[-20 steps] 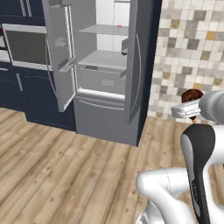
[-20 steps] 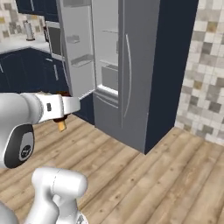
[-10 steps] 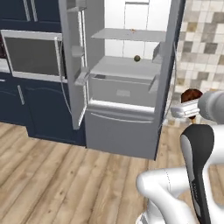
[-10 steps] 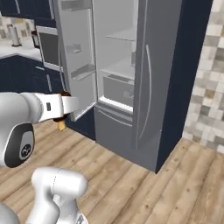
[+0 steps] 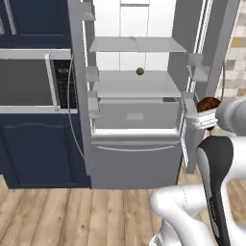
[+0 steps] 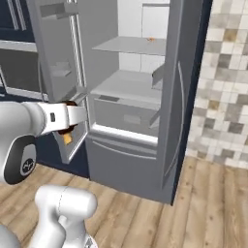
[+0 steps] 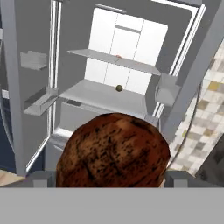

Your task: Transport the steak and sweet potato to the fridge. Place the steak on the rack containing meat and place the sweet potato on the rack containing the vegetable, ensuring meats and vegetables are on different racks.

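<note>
Currently held: one steak, a reddish-brown mottled chunk, sitting between the jaws of the gripper, which stand wide around it and appear to carry it; from the left base camera it shows as a dark red lump atop the white hand, off the fridge's right side. Fridge: doors swung open, white interior, two pale flat shelves over a wide drawer front. Upper shelf: one tiny orange-pink piece of meat, near the back wall. Lower shelf: one small olive-green ball, the vegetable, also toward the back. Sweet potato: location cannot be told from these views. Key relation: the fridge opening lies straight ahead of the jaws, and the meat's shelf sits no higher than the line of the hand, with the vegetable's shelf below it; judged from this, the steak must go forward, onto the upper shelf, keeping off the lower one. Open doors flank the approach on both sides.
</note>
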